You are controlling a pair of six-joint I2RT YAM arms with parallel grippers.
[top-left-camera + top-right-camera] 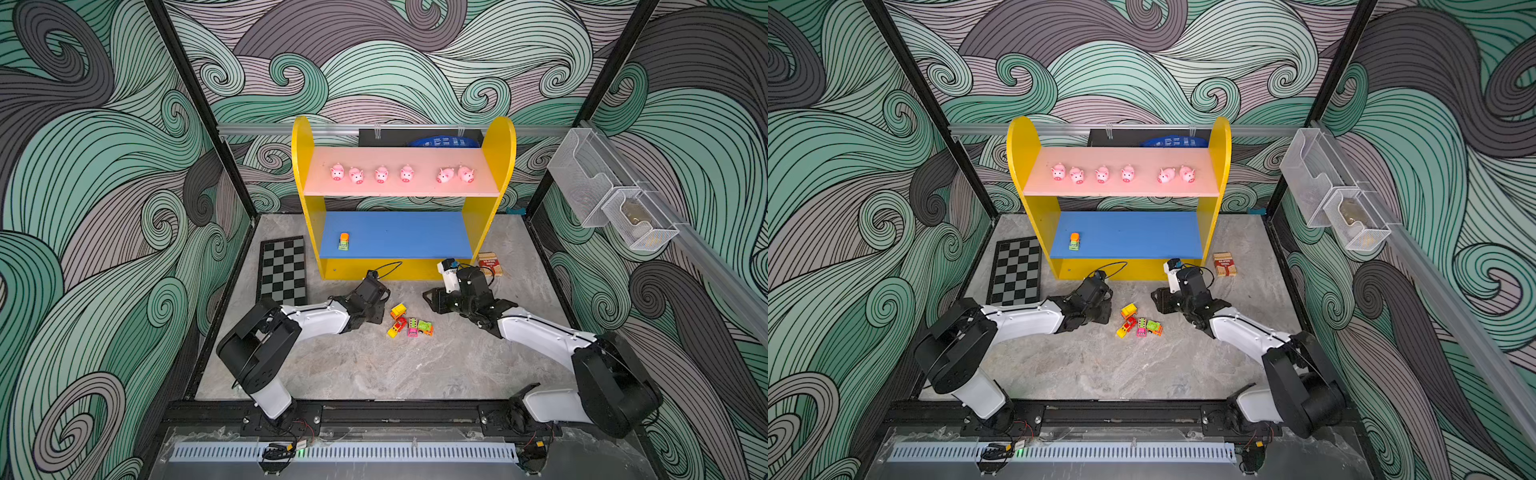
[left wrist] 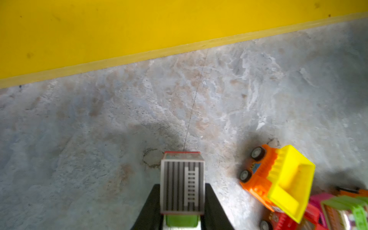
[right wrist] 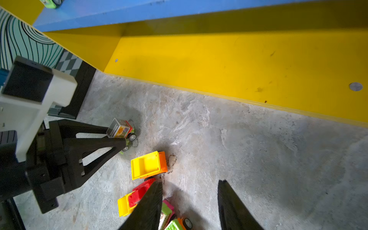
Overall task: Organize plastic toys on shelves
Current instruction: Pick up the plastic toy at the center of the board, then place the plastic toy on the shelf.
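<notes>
Your left arm reaches low toward the middle, the left gripper clamped on a small truck, while your right arm angles in opposite it, the right gripper spread apart and empty.

White arms with black joints and jaws.

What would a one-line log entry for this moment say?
left gripper: gripping grey-box truck | right gripper: open by loose vehicles | pigs: on pink board
</notes>
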